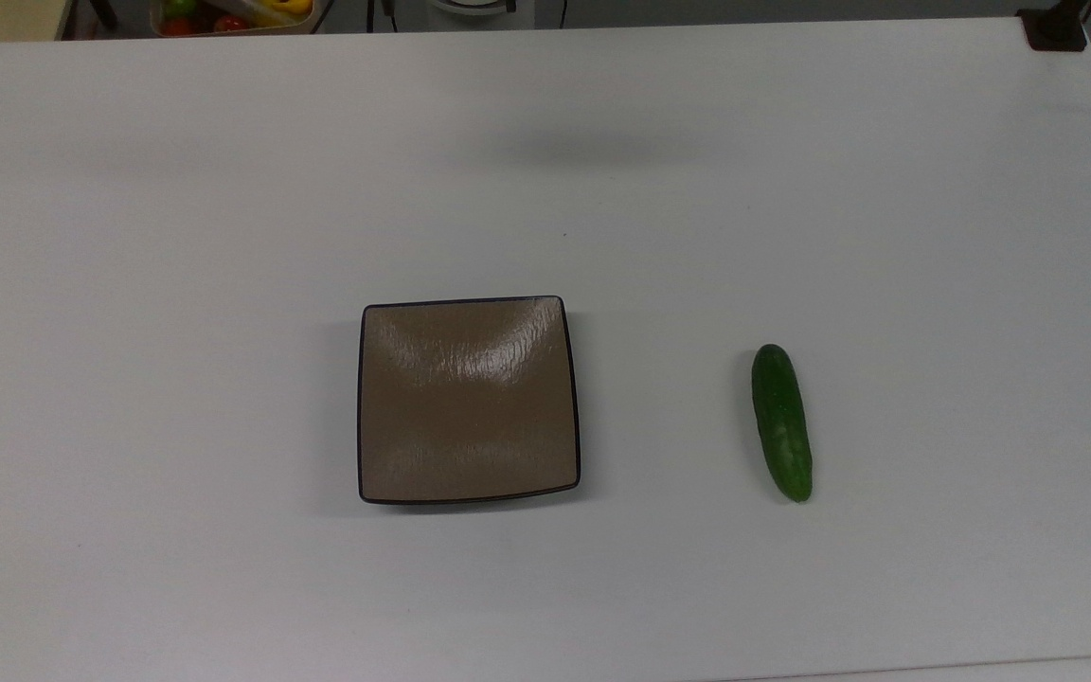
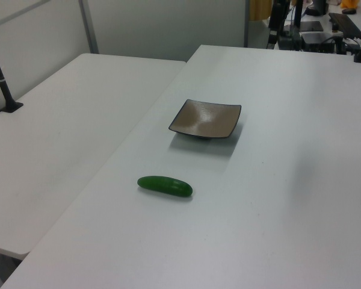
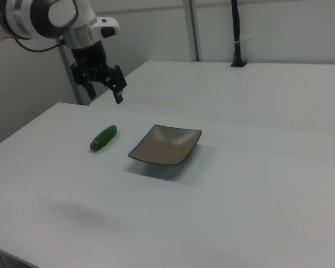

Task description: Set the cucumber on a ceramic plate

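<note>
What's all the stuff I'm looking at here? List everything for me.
cucumber: one, dark green, lying on the table, apart from the plate, to the top view's right of it.
ceramic plate: one, tan-brown with a black rim, square, near the table's middle, nothing on it.
table: one, white, under both.
second table: one, white, butted alongside.
bin of colourful items: one, red, yellow and green contents, past the table's far edge in the top view.
gripper: one, black, fingers open, in the air outside the top view, on a white arm.
</note>
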Controlling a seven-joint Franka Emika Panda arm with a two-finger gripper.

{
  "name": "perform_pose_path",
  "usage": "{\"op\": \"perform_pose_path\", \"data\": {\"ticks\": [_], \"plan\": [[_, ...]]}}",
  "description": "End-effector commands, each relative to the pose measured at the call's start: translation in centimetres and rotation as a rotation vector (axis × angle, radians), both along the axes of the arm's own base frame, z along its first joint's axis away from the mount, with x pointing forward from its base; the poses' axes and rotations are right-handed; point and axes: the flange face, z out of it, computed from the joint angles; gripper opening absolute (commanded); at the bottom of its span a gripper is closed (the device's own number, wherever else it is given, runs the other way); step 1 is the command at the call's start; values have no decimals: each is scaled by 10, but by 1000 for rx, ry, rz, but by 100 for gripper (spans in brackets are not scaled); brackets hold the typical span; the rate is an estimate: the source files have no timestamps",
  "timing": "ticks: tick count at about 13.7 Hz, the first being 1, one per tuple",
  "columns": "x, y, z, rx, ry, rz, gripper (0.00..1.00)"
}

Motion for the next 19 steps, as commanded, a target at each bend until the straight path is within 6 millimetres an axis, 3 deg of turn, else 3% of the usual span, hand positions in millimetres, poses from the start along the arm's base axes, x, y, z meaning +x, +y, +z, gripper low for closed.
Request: {"op": "perform_pose_path", "data": {"ticks": [1, 14, 17, 19], "plan": [[4, -5, -7, 21, -22, 2, 100], [2, 4, -15, 18, 2, 24, 100], [0, 23, -31, 13, 32, 56, 100], [8, 42, -54, 14, 70, 82, 100]]}}
